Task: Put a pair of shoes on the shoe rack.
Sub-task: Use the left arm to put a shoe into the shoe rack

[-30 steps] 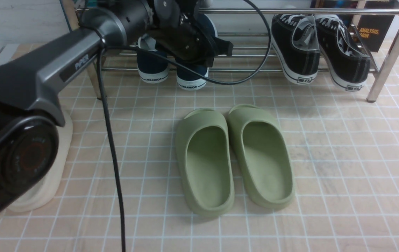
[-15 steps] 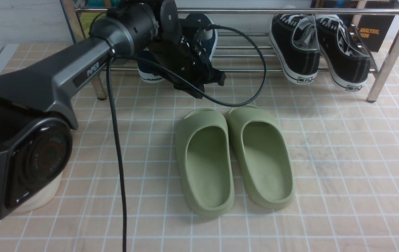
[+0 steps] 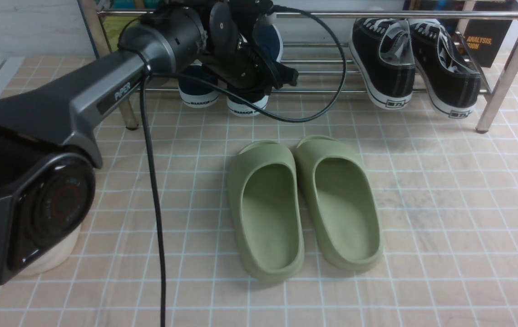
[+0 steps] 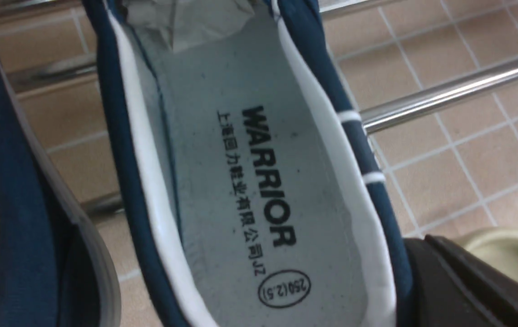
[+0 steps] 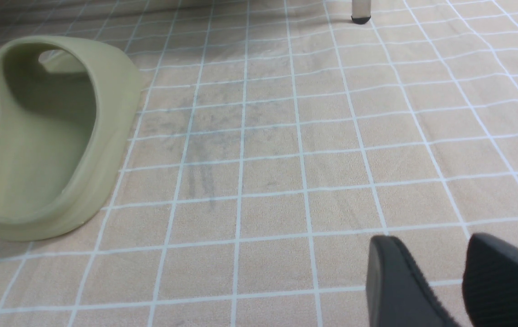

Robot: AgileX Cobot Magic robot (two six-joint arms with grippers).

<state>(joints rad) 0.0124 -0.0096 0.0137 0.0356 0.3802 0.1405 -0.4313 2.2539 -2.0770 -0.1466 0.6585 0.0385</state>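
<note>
The pair of shoes is two navy slip-ons with white soles, toes pointing into the left end of the chrome shoe rack (image 3: 377, 15). One shoe (image 3: 197, 93) rests there with its heel toward me. Beside it the second shoe (image 3: 246, 108) lies under my left gripper (image 3: 259, 68), which is shut beside its side wall. The left wrist view looks into that shoe (image 4: 259, 181), with one black finger (image 4: 449, 277) pressed on the outside of its collar; the first shoe (image 4: 13, 181) lies alongside. My right gripper (image 5: 431, 245) hangs open over bare tiles.
Two olive slides (image 3: 265, 204) (image 3: 340, 200) lie side by side on the tiled floor in front of the rack. Black lace-up sneakers (image 3: 383, 59) (image 3: 445, 63) lean on the rack's right half. The left arm's cable (image 3: 152, 181) hangs to the floor. A rack leg (image 3: 506, 72) stands at right.
Half a second ago the left gripper had swung lower and nearer me, covering the second shoe's heel. It has moved back up to the rack, and the heel shows at the front bar again.
</note>
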